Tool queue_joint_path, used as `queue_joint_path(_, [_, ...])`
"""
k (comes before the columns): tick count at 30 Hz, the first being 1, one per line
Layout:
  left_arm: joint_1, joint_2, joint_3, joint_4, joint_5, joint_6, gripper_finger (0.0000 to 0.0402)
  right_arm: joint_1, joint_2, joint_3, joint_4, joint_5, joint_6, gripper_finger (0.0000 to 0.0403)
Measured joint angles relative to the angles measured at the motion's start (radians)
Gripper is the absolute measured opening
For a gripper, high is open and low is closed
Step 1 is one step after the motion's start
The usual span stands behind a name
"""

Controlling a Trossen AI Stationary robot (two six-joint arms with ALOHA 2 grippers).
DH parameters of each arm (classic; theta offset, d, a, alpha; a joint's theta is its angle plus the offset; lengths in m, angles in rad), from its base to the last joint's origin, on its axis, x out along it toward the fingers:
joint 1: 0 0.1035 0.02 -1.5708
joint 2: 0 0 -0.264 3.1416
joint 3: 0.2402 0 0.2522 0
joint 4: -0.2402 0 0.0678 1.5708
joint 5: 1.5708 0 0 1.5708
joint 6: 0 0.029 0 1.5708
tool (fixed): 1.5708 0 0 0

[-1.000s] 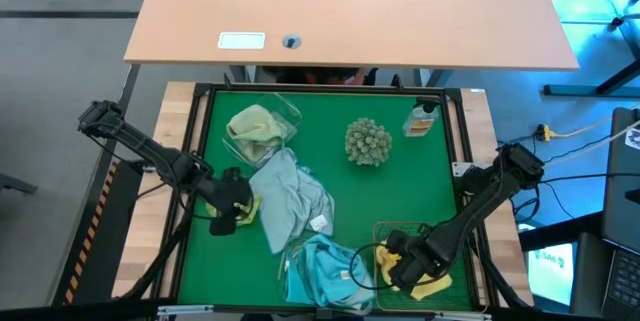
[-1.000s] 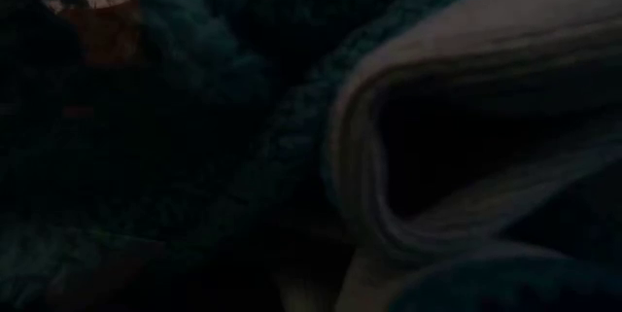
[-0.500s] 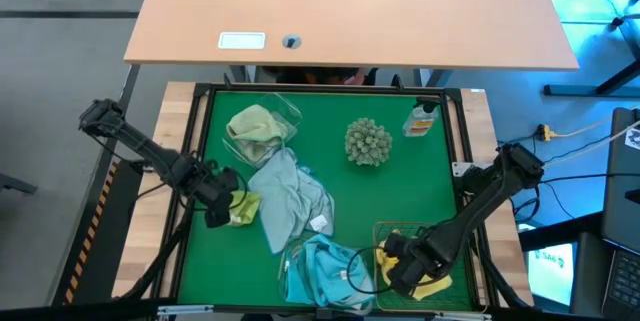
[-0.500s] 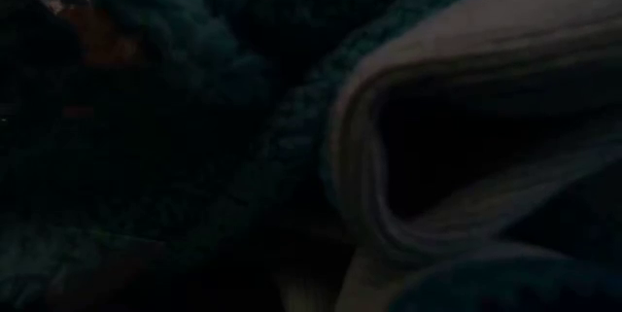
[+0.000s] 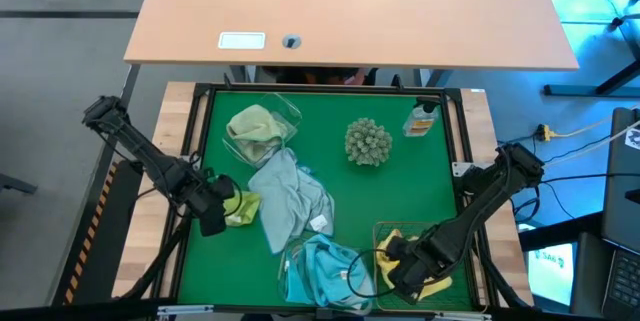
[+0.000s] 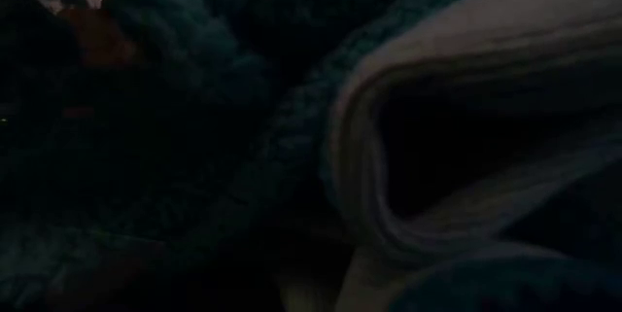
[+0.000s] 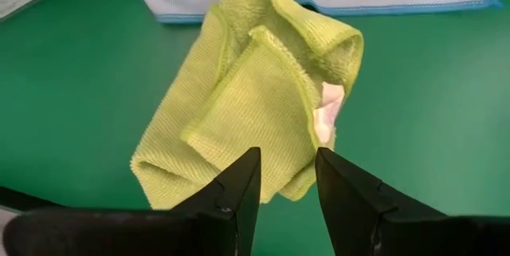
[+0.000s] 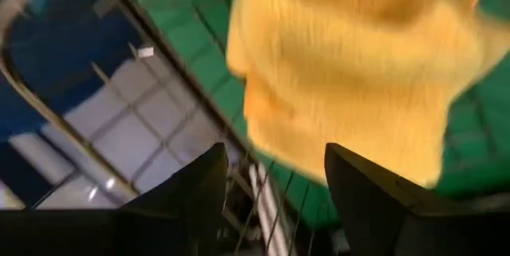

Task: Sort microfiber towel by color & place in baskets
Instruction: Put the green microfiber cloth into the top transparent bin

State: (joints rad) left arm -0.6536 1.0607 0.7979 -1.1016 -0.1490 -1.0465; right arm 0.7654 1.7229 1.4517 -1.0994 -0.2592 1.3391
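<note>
A crumpled lime green microfiber towel (image 5: 242, 206) (image 7: 255, 104) lies on the green mat near the table's left edge. My left gripper (image 5: 220, 211) (image 7: 287, 160) is open just left of it, with its fingertips up clear of the towel. A light blue towel (image 5: 290, 196) is spread beside it. My right gripper (image 5: 398, 261) (image 8: 275, 156) is open above the wire mesh basket (image 5: 380, 229), right over a yellow towel (image 5: 432, 286) (image 8: 343, 72). Another lime towel (image 5: 255, 126) fills the far clear tub (image 5: 288, 111). Teal towels (image 5: 325, 266) lie in the near clear tub (image 5: 284, 273). My right gripper stands open right over the yellow towel in the wire basket. Whether its fingers touch the cloth, I cannot tell.
A grey-green spiky ball (image 5: 368, 141) and a small bottle with an orange label (image 5: 422, 119) stand at the far side of the mat. A dark frame borders the mat. The low view is filled by dark cloth right up against the camera.
My left gripper has drawn back toward the table's left edge, off the lime towel, which stays on the mat. My right gripper has risen a little over the wire basket.
</note>
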Motion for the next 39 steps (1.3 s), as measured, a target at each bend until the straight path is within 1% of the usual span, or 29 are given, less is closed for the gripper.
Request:
queue_joint_path(3, [-0.014,0.000,0.000,0.007,-0.006,-0.001,0.0115,0.000,0.000,0.000,-0.023,-0.097,0.046,0.0211])
queue_joint_path(5, [-0.020,0.000,0.000,0.007,-0.020,-0.002,0.0115,0.001,0.000,0.000,-0.045,-0.140,0.067,0.0211])
queue_joint_path(9, [-0.032,0.000,0.000,0.010,-0.057,-0.002,0.0115,0.014,0.000,0.000,-0.046,-0.133,0.066,0.0211])
queue_joint_path(13, [-0.045,0.000,-0.045,0.084,-0.076,-0.002,0.0115,0.014,0.000,0.010,-0.044,-0.137,0.071,0.0211])
queue_joint_path(16, [-0.054,0.007,-0.096,0.158,-0.069,-0.002,0.0115,0.014,0.000,0.054,-0.048,-0.107,0.070,0.0211])
queue_joint_path(19, [-0.058,0.015,-0.134,0.168,-0.069,-0.002,0.0115,0.014,0.000,0.120,-0.064,-0.018,0.044,0.0211])
queue_joint_path(22, [-0.058,0.023,-0.158,0.174,-0.070,-0.002,0.0115,0.014,0.000,0.191,-0.070,0.120,-0.021,0.0211])
queue_joint_path(28, [-0.058,0.022,-0.187,0.231,-0.053,0.000,0.0115,0.005,0.000,0.297,-0.034,0.495,-0.174,0.0211])
queue_joint_path(31, [-0.058,0.022,-0.187,0.249,-0.040,-0.017,0.0115,-0.006,0.000,0.318,0.005,0.643,-0.290,0.0211])
queue_joint_path(33, [-0.058,0.022,-0.187,0.260,-0.040,-0.023,0.0115,-0.023,0.000,0.318,0.041,0.679,-0.381,0.0211])
queue_joint_path(39, [-0.058,0.045,-0.187,0.261,-0.078,-0.003,0.0115,-0.101,0.005,0.319,0.092,0.697,-0.631,0.0211])
